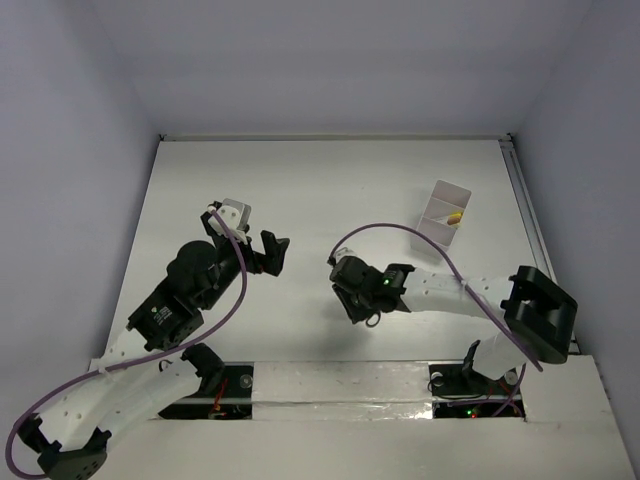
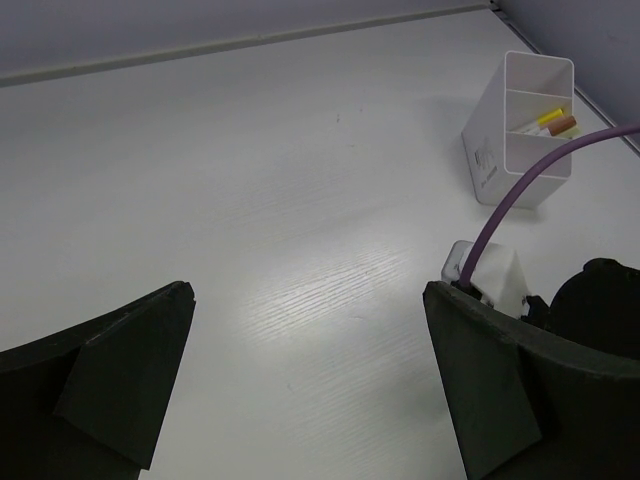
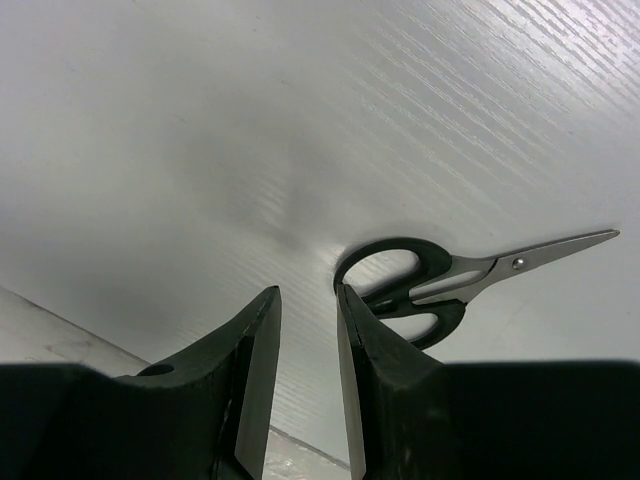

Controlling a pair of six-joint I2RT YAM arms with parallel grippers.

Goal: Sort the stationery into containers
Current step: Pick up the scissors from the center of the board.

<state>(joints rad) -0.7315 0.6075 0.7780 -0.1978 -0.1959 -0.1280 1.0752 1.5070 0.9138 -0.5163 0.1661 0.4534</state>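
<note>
The step in hand looks like picking up the small black-handled scissors with steel blades (image 3: 455, 280) for the white, divided plastic container (image 2: 500, 150). The scissors lie flat on the white bench (image 3: 200, 120), lower right of centre in the right wrist view, blades pointing to the right edge of the frame.

To do it well, I judge the right pincer (image 3: 308, 292) should part wider, shift toward the right of its own frame and centre over the handle loops or the pivot. It should then close across the thin body instead of pushing it along the bench. Flat metal on a smooth surface is likely to slide, so a low, square approach seems best.

The right pincer is parted by only a narrow slot and holds nothing. The finger on the frame's right sits just beside the upper handle loop, and I cannot tell whether they touch.

The left pincer (image 2: 307, 290) is spread wide and empty, with bare bench between its fingers.

The container stands upright at the upper right of the left wrist view, well apart from both pincers. A thin yellow pen (image 2: 550, 116) and a dark-red-capped pen (image 2: 565, 125) are in its middle compartment.
</note>
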